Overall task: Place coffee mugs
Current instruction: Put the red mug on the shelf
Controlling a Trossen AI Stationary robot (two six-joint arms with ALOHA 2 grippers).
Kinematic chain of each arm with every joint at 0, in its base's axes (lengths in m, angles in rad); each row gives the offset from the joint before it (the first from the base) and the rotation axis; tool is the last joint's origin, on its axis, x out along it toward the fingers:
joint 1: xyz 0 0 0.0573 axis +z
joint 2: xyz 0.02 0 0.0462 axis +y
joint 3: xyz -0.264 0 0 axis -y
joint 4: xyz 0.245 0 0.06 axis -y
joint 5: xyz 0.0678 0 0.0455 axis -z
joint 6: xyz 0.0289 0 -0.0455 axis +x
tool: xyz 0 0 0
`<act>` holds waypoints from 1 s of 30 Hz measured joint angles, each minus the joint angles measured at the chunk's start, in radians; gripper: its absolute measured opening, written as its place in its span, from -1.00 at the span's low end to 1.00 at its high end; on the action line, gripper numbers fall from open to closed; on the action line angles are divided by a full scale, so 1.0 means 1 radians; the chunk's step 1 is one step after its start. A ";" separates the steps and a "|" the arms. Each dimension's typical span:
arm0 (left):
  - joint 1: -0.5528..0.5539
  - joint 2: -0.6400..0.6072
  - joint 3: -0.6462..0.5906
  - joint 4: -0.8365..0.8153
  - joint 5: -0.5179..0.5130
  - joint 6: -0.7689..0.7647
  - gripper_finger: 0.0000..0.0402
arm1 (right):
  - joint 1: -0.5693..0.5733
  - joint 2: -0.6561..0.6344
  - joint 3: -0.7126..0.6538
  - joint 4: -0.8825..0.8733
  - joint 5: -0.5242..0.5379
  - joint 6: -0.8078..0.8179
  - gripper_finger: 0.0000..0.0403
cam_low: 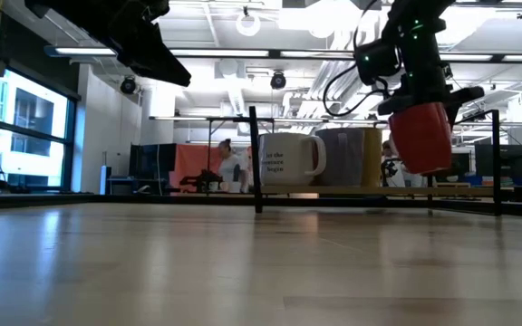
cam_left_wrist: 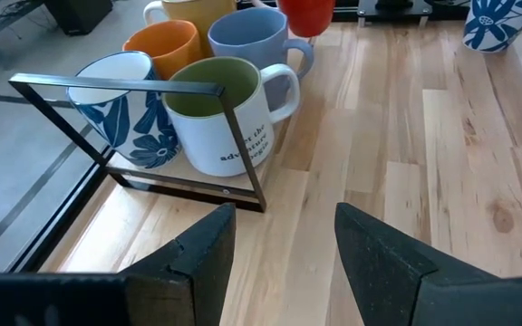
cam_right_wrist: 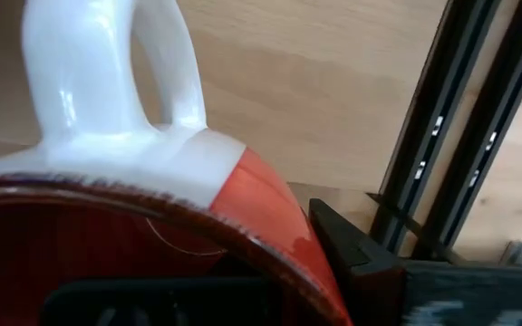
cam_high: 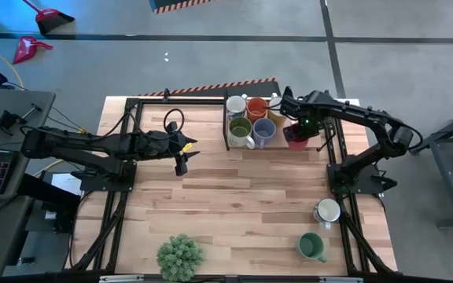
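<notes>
right gripper (cam_high: 296,132) clamping a glossy red mug (cam_low: 420,136) with a white loop handle, lifting it clear of the wood | round glazed mugs (cam_high: 250,120) clustering just beside it inside a black wire frame (cam_left_wrist: 234,154) | left gripper (cam_left_wrist: 284,263) hanging empty, fingers partly open

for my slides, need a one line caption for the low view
Right gripper holds a red mug in the air beside the mugs on the rack.

Light wood-plank table (cam_high: 234,196). Black wire rack (cam_high: 228,130) at far edge w/ mug cluster (cam_high: 252,122) inside. Near-right: white mug (cam_high: 328,211), green mug (cam_high: 311,247). Near edge: potted plant (cam_high: 180,257).
</notes>
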 joint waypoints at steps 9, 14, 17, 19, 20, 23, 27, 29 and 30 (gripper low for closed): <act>0.000 0.000 0.000 0.000 0.000 0.000 -0.10 | 0.033 0.000 0.000 0.014 0.032 0.153 -0.95; 0.000 0.000 0.000 0.000 0.000 0.000 -0.10 | 0.060 0.000 0.000 0.014 0.035 0.163 -0.95; 0.000 0.000 0.000 0.000 0.000 0.000 -0.10 | 0.071 0.000 0.000 0.015 0.041 0.183 -0.95; 0.000 0.000 0.000 -0.001 0.000 0.000 -0.10 | 0.074 0.000 0.000 0.020 0.052 0.203 -0.95; 0.000 0.000 0.000 -0.001 0.000 0.000 -0.10 | 0.074 0.000 0.000 0.022 0.055 0.209 -0.95; 0.000 0.000 0.000 -0.001 0.000 0.000 -0.10 | 0.078 0.018 0.000 0.024 0.055 0.231 -0.95; 0.000 0.000 0.000 -0.001 0.000 0.000 -0.10 | 0.078 0.077 0.000 0.014 0.050 0.247 -0.95; 0.000 0.000 0.000 -0.001 -0.001 0.000 -0.10 | 0.078 0.103 0.005 0.013 0.054 0.224 -0.95; 0.000 0.000 0.000 -0.001 0.000 0.000 -0.10 | 0.076 0.112 0.006 0.011 0.056 0.219 -0.95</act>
